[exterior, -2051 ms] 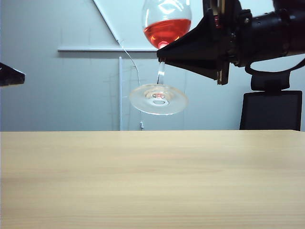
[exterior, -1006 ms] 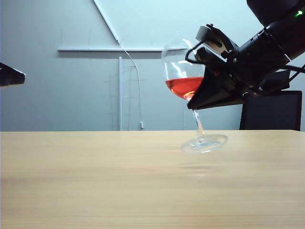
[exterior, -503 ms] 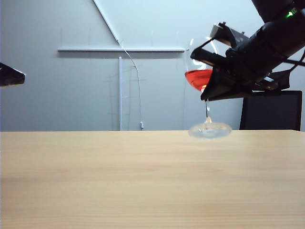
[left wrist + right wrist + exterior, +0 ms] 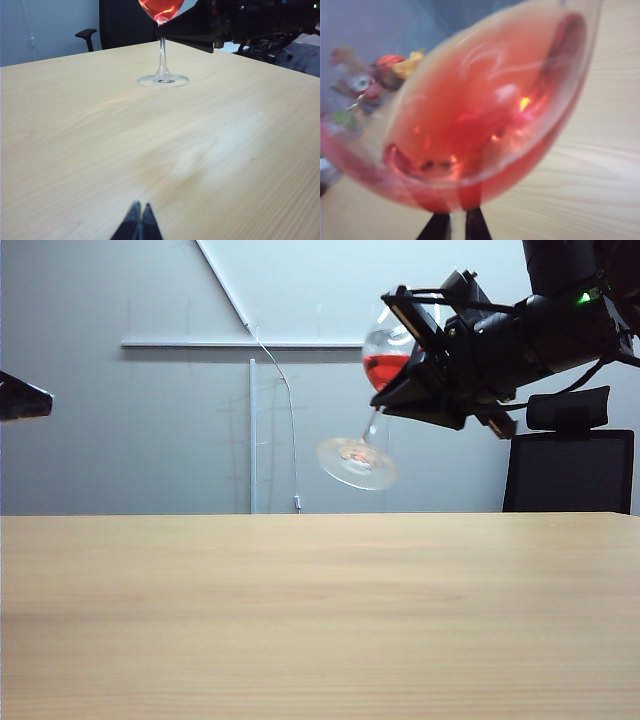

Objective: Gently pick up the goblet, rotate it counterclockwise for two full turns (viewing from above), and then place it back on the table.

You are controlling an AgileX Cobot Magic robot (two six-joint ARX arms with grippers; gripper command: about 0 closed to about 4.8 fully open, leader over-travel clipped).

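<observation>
The goblet (image 4: 385, 360), a clear glass with red liquid, hangs tilted in the air above the far part of the table (image 4: 300, 620), its round foot (image 4: 357, 462) swung out to the left. My right gripper (image 4: 382, 400) is shut on the thin stem just under the bowl. In the right wrist view the red bowl (image 4: 485, 125) fills the picture, and my right gripper (image 4: 456, 227) pinches the stem between two dark fingertips (image 4: 476, 226). The left wrist view shows the goblet (image 4: 163, 55) far off. My left gripper (image 4: 139, 220) is shut and empty, low over the near wood.
A black office chair (image 4: 568, 465) stands behind the table at the right. A thin white upright rod (image 4: 252, 435) is against the back wall. My left arm's dark end (image 4: 20, 398) pokes in at the far left edge.
The right gripper has carried the goblet sideways through the air and rolled. The foot has swung up and to the left, and the glass now leans the other way.
</observation>
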